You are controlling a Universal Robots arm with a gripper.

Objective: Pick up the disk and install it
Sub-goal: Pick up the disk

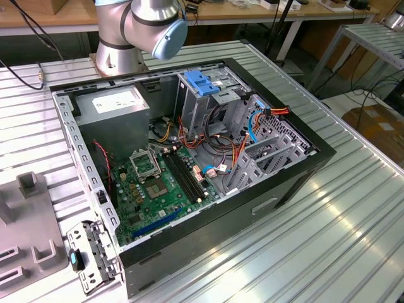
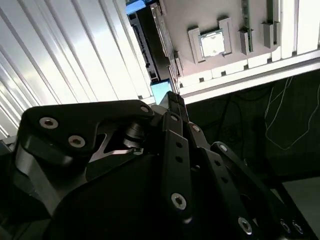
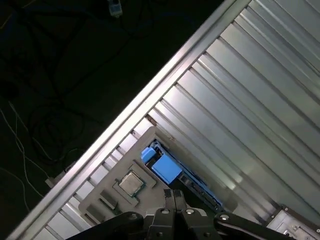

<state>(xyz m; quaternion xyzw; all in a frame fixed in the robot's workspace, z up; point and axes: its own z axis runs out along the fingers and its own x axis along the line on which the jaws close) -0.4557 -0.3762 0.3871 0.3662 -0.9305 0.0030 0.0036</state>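
Disk, flat dark-grey hard drive with blue plastic side rails (image 3: 182, 175): stands on edge in grey plastic fixture tray (image 3: 125, 162), likely staged for pick from above
Black two-finger gripper (image 3: 173, 196): fingers pressed together, empty, poised over disk
Open black computer case (image 1: 297, 183): on side, bays exposed for access

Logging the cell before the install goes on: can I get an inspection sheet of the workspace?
Surface: ribbed metal table carrying an open PC case.
Job's things: disk with blue rails stands on edge in a grey fixture, not gripped.
Clutter: processor chip on the fixture; metal bracket by the case.
Gripper: gripper shut, empty, close to the disk.
Cables: orange, red and blue wires inside the case.
Surroundings: arm base on the table; wooden benches behind.
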